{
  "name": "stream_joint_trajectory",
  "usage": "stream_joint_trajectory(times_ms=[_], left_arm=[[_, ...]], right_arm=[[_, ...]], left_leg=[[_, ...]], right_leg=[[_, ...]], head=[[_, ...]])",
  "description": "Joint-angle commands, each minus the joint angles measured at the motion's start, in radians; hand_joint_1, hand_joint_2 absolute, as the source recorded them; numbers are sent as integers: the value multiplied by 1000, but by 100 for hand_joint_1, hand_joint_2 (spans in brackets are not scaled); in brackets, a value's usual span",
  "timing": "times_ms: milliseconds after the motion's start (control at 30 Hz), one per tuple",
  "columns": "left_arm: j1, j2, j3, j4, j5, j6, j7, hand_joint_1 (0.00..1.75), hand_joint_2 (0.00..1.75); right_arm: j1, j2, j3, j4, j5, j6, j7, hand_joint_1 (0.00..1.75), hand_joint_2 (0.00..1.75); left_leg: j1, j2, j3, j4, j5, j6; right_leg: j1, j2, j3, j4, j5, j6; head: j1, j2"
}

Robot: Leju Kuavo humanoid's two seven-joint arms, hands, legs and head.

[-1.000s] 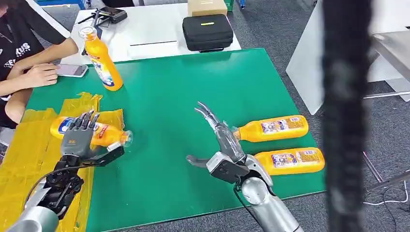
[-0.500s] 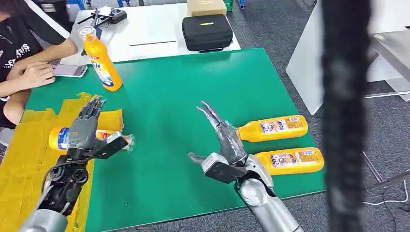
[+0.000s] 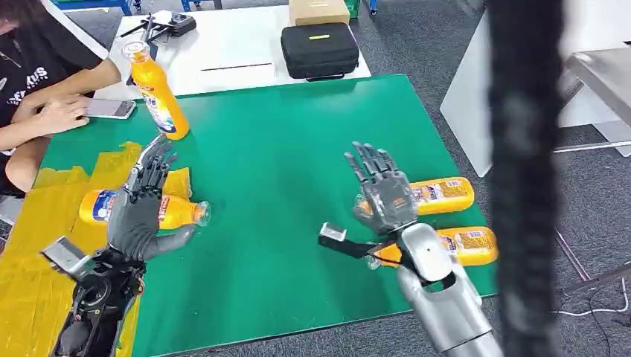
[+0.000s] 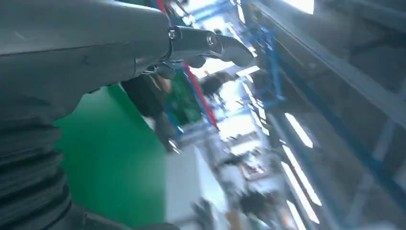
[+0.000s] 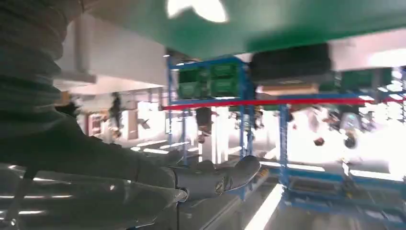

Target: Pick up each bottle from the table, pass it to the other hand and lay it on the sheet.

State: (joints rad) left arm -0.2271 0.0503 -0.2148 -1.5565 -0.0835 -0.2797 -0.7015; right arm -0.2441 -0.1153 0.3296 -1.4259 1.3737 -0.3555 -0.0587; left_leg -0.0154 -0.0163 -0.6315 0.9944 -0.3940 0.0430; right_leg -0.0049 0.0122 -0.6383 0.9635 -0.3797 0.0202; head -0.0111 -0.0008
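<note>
Since a second ago we see the left robot hand (image 3: 141, 208) lift off the bottle on the sheet (image 3: 160, 210); where its fingers were draped over the label, it now stands above the bottle with fingers spread and nothing in its hold. That bottle lies on its side across the edge of the yellow sheet (image 3: 45, 223), cap end out toward the green desk (image 3: 268, 171), so we judge this bottle's delivery done. The right robot hand (image 3: 381, 190) has turned over in the same interval: a moment back it lay edge-on with fingers pointing away, now it is raised palm-forward, fingers apart, holding nothing, in front of the two lying bottles. We read this as the start of a reach for the next pick. Of those, the far lying bottle (image 3: 446, 193) has its neck end hidden behind the hand, and the near lying bottle (image 3: 465, 245) is partly covered by the wrist; whether the hand touches either we cannot tell. An upright bottle (image 3: 155, 91) stands at the desk's far left corner, near a person's forearm (image 3: 59, 111). A dark blurred bar (image 3: 524, 178) cuts through the head view on the right and hides what lies behind it. Both wrist views are smeared; the left wrist view gives a thumb (image 4: 210, 45) against blurred green, the right wrist view little we can use.
</note>
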Motion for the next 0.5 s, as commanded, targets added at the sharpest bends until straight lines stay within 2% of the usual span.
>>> stream_joint_trajectory(times_ms=[33, 200, 233, 267, 300, 333, 500], left_arm=[[36, -70, -30, -33, 27, -40, 3, 0, 175], [59, -86, -16, -8, 59, -84, 3, 0, 175], [60, -86, -18, -7, 49, -78, 3, 0, 175], [61, -87, -19, -6, 51, -79, 3, 0, 175], [60, -89, -19, -4, 57, -83, 3, 0, 175], [61, -91, -16, -2, 64, -85, 3, 0, 175], [70, -105, -2, 3, 92, -110, 3, 0, 175]], right_arm=[[-104, -80, -103, 184, -8, 42, -3, 0, 175], [-109, -103, -133, 211, 33, 136, -3, 0, 175], [-113, -105, -141, 226, 34, 144, -5, 0, 175], [-116, -109, -145, 239, 35, 151, -7, 0, 175], [-124, -113, -149, 263, 37, 166, -14, 0, 175], [-131, -114, -152, 281, 37, 175, -19, 0, 175], [-151, -116, -166, 342, 58, 167, -26, 0, 175]], left_leg=[[0, 0, 5, 0, -2, -2], [1, 1, 7, 0, -4, -3], [0, 1, 4, 0, -2, -2], [1, 2, 11, 1, -6, -5], [1, 1, 5, 0, -2, -2], [1, 0, 6, 0, -3, -3], [1, 2, 8, 1, -4, -4]], right_leg=[[0, -1, 5, -1, -2, 0], [1, -1, 7, 0, -3, 0], [0, -1, 4, -1, -1, 0], [1, -1, 11, 1, -5, 0], [1, -1, 5, -1, -2, 0], [1, -2, 6, 0, -2, 0], [1, 0, 9, 0, -3, 0]], head=[[0, 0], [0, 0], [-1, 0], [0, 0], [0, 0], [0, 0], [0, 0]])
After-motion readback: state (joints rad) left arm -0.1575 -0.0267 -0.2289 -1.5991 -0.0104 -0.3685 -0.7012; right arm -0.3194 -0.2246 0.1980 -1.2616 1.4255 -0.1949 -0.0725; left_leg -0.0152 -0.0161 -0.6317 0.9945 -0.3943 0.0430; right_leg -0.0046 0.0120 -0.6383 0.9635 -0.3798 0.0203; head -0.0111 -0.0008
